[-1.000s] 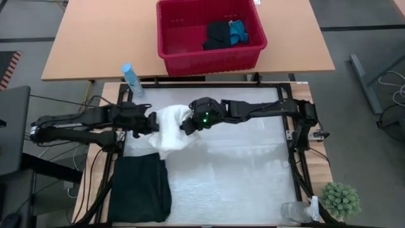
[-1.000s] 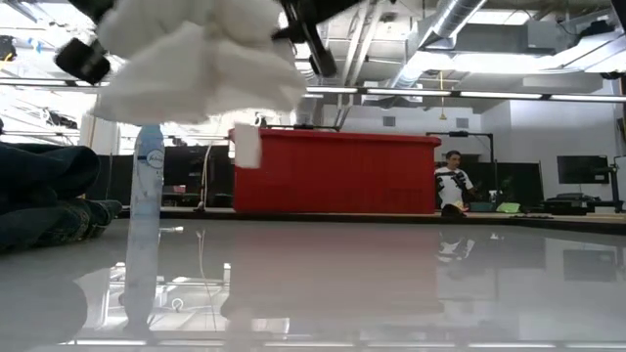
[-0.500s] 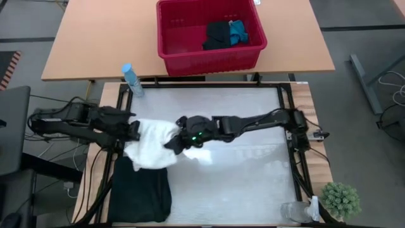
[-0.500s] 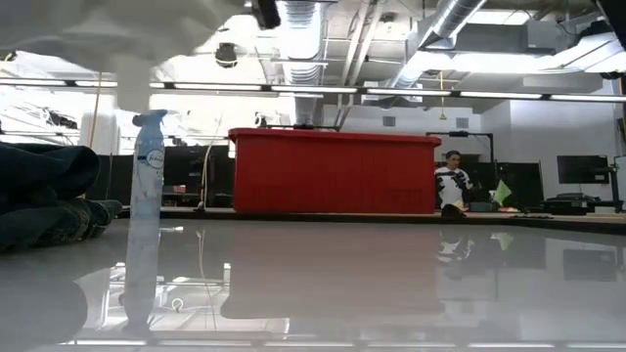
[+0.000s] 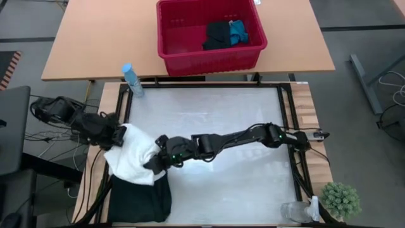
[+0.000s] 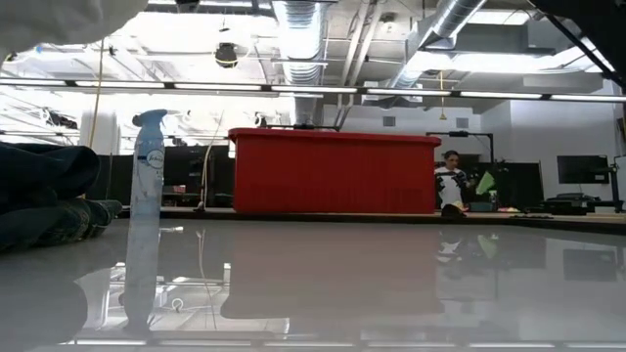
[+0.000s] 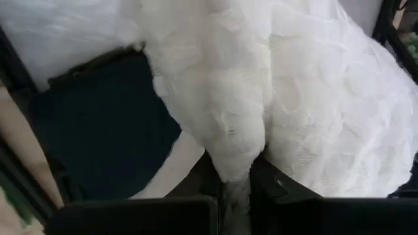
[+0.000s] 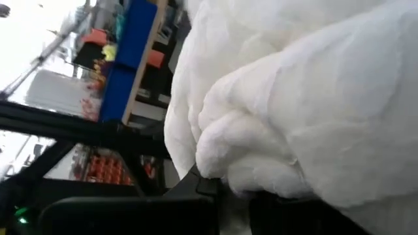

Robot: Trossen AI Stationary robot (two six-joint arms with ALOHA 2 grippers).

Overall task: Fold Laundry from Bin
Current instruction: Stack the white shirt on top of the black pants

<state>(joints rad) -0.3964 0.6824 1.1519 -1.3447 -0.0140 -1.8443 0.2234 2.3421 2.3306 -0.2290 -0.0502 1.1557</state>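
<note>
Both arms reach high over the near left corner of the table, sharing one load: the left gripper (image 5: pixel 117 136) and the right gripper (image 5: pixel 158 160) are each clamped on an edge of the white crinkled garment (image 5: pixel 134 153), the cloth pinched tight between dark fingers (image 7: pixel 277 189) in the left wrist view. The right arm stretches almost flat across the white table (image 5: pixel 240 183) from its far-side mount; the left arm bends in from the table's edge. The white piece hangs over a folded black garment (image 5: pixel 139 197) lying at the corner. Beyond, a spray bottle (image 5: pixel 132 80) stands upright at the table's back edge — and on the wooden table (image 5: pixel 95 38) behind sits the red bin (image 5: pixel 209 57), holding a black garment (image 5: pixel 217 35) and a small blue one (image 5: pixel 238 31). Far back in the room, a person (image 6: pixel 451 183) is visible.
</note>
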